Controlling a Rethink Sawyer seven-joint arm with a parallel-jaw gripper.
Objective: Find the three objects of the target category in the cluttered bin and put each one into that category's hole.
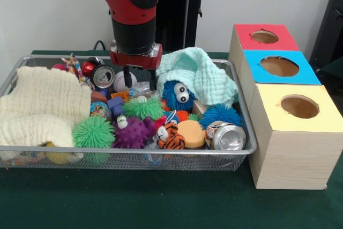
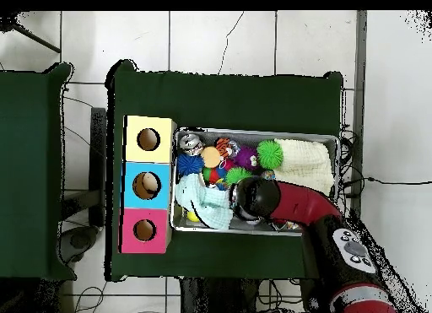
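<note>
The silver wire-mesh bin (image 1: 128,153) is full of clutter; it also shows in the overhead view (image 2: 253,131). My gripper (image 1: 140,80) hangs open and empty over the bin's far middle, with its fingertips just above the toys. A white baseball (image 1: 122,82) lies right by the fingers. A blue furry toy with eyes (image 1: 177,95) is next to them. Three wooden boxes stand beside the bin, each with a round hole: red top (image 1: 265,37), blue top (image 1: 280,67), yellow top (image 1: 300,106). In the overhead view the arm (image 2: 291,202) hides the gripper.
In the bin lie a cream cloth (image 1: 43,105), a mint cloth (image 1: 203,76), two cans (image 1: 103,76) (image 1: 228,137), green spiky balls (image 1: 94,131), a purple spiky ball (image 1: 133,132), a tiger toy (image 1: 170,135), an orange disc (image 1: 191,132) and a blue spiky ball (image 1: 221,115).
</note>
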